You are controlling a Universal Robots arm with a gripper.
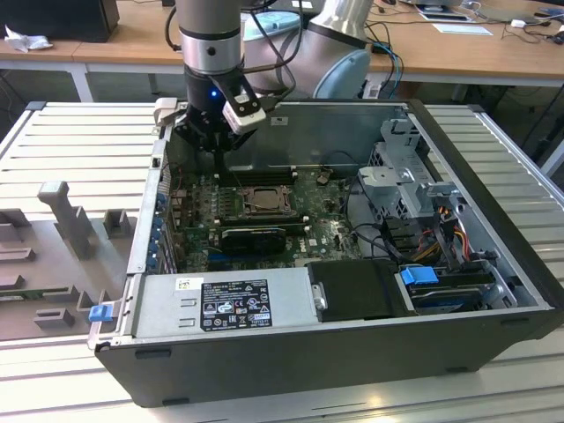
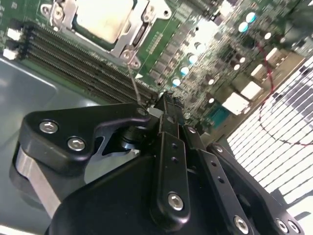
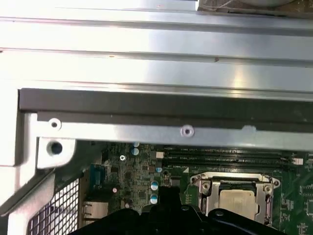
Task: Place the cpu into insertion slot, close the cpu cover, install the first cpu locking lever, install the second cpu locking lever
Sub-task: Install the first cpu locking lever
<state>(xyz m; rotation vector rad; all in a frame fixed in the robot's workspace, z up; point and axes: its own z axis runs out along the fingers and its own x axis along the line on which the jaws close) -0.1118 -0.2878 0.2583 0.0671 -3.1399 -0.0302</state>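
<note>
cpu [image 3: 238, 201] (edge cut off) under cpu cover [image 3: 236, 179]

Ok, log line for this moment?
cpu: seated in insertion slot | cpu cover: closed | gripper: shut, beside slot

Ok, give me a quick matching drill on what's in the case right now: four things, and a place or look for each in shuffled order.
Things:
1. cpu
2. gripper
3. power supply
4. drive latch

Descriptions:
A. grey labelled box along the case's near wall in the exterior view
B. pale face framed by the cpu cover
C. blue, toward the exterior view's right
D. over the green board, beside the memory slots

Pairs: 1-B, 2-D, 3-A, 4-C
</note>
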